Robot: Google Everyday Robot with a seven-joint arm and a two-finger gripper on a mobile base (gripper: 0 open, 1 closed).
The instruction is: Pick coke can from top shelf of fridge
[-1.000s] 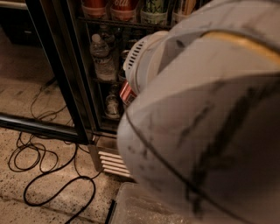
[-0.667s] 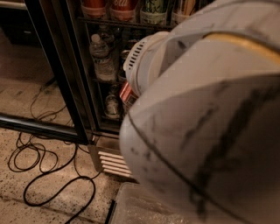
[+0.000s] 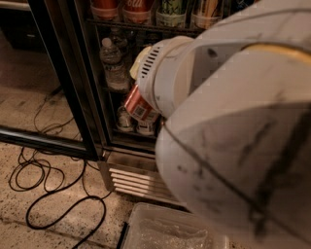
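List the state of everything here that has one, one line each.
fridge door: open.
coke can: tilted, upper end hidden behind the arm.
gripper: partly hidden behind the arm's white housing, closed on the coke can.
water bottle: upright.
cans on the top shelf: upright.
floor cable: lying in loose loops.
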